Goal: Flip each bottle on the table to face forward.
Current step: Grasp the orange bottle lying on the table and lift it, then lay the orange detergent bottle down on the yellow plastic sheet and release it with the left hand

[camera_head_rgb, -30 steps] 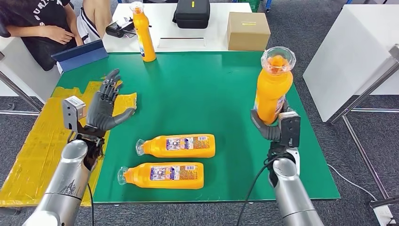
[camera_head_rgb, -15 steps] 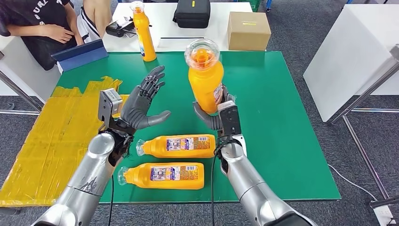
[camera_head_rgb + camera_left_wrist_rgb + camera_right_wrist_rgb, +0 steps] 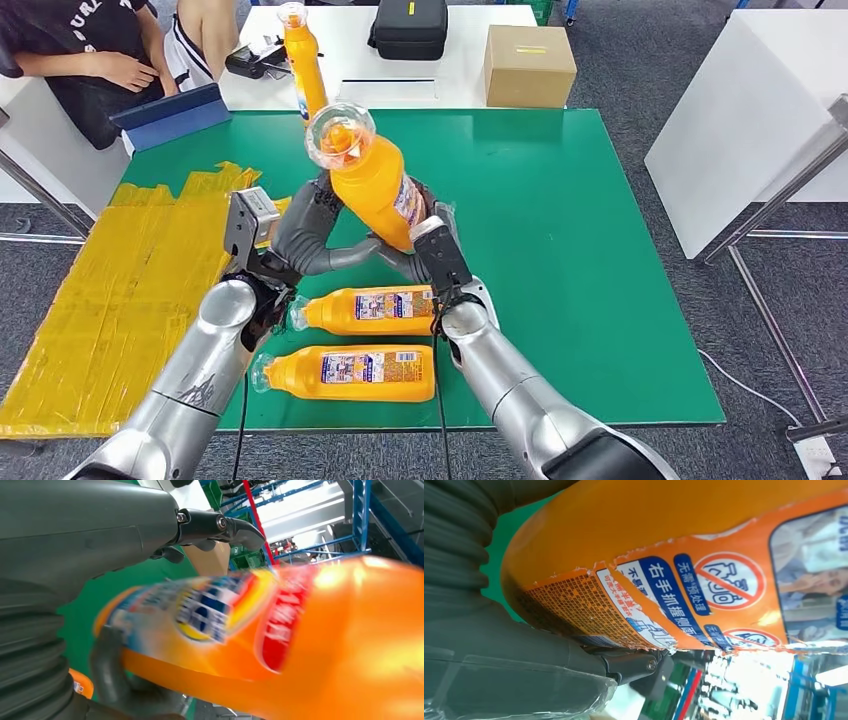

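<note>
While the right hand (image 3: 425, 235) grips the raised orange bottle (image 3: 372, 180) low on its body, the bottle tilts with its clear cap toward the left, up in the air over the middle of the green table (image 3: 560, 230). Left hand (image 3: 305, 235) is right against the bottle's other side, fingers open and extended, thumb underneath; looks like contact, but can't tell if it's actually clamping. Left wrist view: blurred bottle label (image 3: 215, 615) just past the thumb. Right wrist view: torn label edge (image 3: 634, 600) close up, bottle seated against the palm.

Two more orange bottles lie flat on the near part of the table, caps pointing left: one (image 3: 380, 309) just under the hands, the other (image 3: 350, 372) nearer the table's front edge. A fourth bottle (image 3: 302, 60) stands upright at the far left edge. Yellow sheet (image 3: 110, 300) hangs off the left side. Cardboard box (image 3: 528, 65) and black case (image 3: 408, 28) sit on the white table behind. Person (image 3: 80, 60) seated far left.
</note>
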{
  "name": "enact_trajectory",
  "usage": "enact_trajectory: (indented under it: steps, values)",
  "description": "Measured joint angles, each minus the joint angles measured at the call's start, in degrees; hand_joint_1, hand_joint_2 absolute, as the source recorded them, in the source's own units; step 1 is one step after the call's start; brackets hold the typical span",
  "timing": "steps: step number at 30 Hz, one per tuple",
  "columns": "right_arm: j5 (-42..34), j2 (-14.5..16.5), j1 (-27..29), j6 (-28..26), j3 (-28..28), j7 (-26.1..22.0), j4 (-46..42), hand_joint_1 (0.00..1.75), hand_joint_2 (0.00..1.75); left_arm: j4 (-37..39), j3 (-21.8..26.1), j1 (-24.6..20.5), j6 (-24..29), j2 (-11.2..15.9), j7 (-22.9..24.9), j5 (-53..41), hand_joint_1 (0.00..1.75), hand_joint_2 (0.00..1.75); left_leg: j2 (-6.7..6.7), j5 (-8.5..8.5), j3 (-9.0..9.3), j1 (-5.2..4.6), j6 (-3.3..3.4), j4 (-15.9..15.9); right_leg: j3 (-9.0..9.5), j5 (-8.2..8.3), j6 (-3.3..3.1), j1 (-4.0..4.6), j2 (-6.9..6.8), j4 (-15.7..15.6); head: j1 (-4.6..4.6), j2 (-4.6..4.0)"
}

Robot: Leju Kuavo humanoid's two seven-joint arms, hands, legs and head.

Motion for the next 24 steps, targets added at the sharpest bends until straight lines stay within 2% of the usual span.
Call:
enact_trajectory:
  steps: [8,24]
  values:
    - [-0.65,1.30,-0.41,-0.02,4.79,2.26,2.37,1.75,1.75,0.19,-0.88,-1.03,0.62,-0.47,0.03,1.29,0.00,1.75,0.01,0.00,0.00,0.02,0.00,-0.01,-0.04,0.00,0.00,0.00,0.01,0.00,-0.01,0.00]
    - [-6.29,1.37,-1.48,-1.70,13.42,5.18,3.58,1.75,1.75,1.12,-0.67,-1.56,1.08,-0.51,0.17,3.30,0.00,1.75,0.01,0.00,-0.02,0.01,0.00,0.00,-0.05,0.00,0.00,0.00,0.01,0.00,0.01,0.00]
